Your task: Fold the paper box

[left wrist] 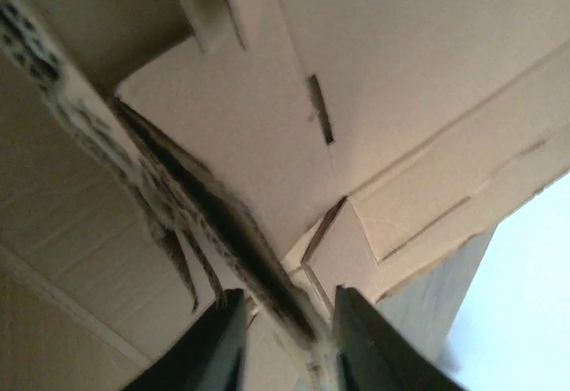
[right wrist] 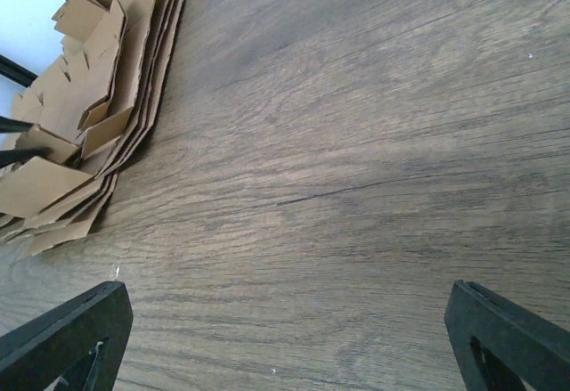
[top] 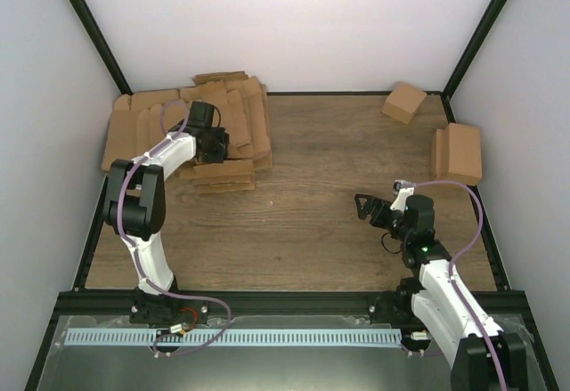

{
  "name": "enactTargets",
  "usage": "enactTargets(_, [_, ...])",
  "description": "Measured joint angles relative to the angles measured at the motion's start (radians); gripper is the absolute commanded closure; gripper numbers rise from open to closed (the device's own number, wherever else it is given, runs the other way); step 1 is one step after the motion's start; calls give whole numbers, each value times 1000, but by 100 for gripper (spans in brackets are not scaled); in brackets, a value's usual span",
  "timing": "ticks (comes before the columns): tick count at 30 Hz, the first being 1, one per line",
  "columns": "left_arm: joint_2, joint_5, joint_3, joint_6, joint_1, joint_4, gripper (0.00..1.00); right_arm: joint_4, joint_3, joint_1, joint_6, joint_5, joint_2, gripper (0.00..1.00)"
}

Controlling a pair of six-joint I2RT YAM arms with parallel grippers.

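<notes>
My left gripper [top: 214, 146] reaches over the pile of flat brown blanks [top: 240, 110] at the back left. In the left wrist view its jaws [left wrist: 289, 342] are closing on the edge of one brown die-cut sheet, the paper box [left wrist: 227, 222], which runs edge-on up to the left. More slotted cardboard [left wrist: 392, 79] fills the view behind it. In the top view I cannot tell this sheet from the pile. My right gripper [top: 372, 206] is wide open and empty above the bare wooden table [right wrist: 356, 142], right of centre. The pile also shows in the right wrist view [right wrist: 98, 115].
A small cube-like brown box [top: 403, 101] sits at the back right corner. A larger folded brown box [top: 459, 152] lies by the right wall. White walls and a black frame [top: 89, 44] enclose the table.
</notes>
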Motion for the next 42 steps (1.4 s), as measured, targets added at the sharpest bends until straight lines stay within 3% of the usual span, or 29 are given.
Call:
enactTargets(3, [0, 18, -23, -8, 0, 5, 96, 0, 0, 0, 0, 2, 0, 0])
enactTargets(9, [-15, 31, -36, -14, 0, -2, 96, 0, 0, 0, 0, 3, 0, 0])
enactTargets(14, [-118, 7, -52, -14, 0, -20, 96, 0, 0, 0, 0, 3, 0, 0])
enactTargets(26, [-540, -103, -59, 17, 0, -74, 96, 0, 0, 0, 0, 3, 0, 0])
enactTargets(34, [-914, -182, -80, 116, 5, -270, 96, 0, 0, 0, 1, 10, -2, 0])
enactTargets(38, [-1141, -150, -161, 121, 6, -367, 96, 0, 0, 0, 4, 10, -2, 0])
enactTargets(42, [-1273, -53, -262, 116, 6, -401, 96, 0, 0, 0, 12, 10, 19, 0])
